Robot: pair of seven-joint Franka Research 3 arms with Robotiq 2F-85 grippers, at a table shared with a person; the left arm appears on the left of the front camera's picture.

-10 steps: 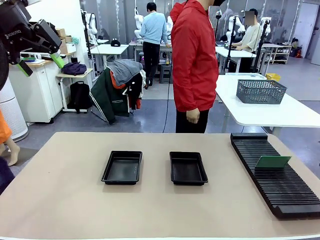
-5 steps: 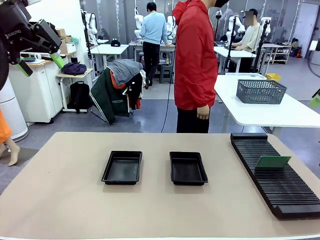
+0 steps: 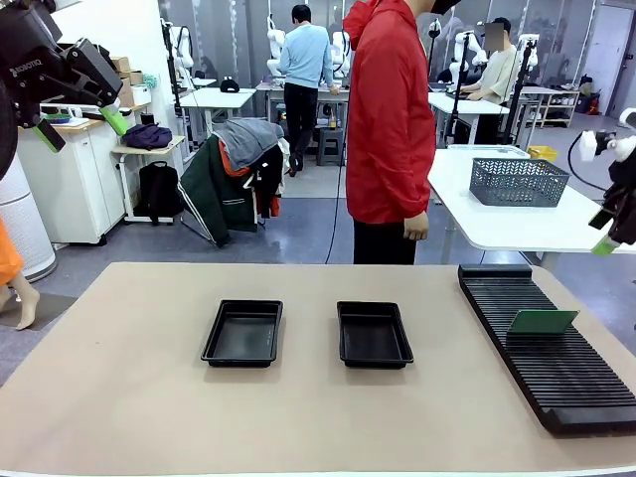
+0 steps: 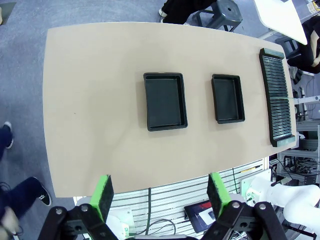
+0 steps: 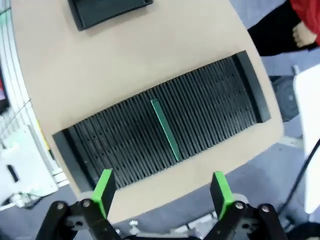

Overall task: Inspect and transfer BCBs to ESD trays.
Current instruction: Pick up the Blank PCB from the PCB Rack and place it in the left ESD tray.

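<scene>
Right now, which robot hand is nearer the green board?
Right. The right gripper hovers above the rack holding the green board; the left gripper is high at the table's left end.

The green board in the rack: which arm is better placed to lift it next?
Likely right. The right claw, open, points down at the rack, with the board in line. The left claw is high at the far left, beyond both trays.
</scene>
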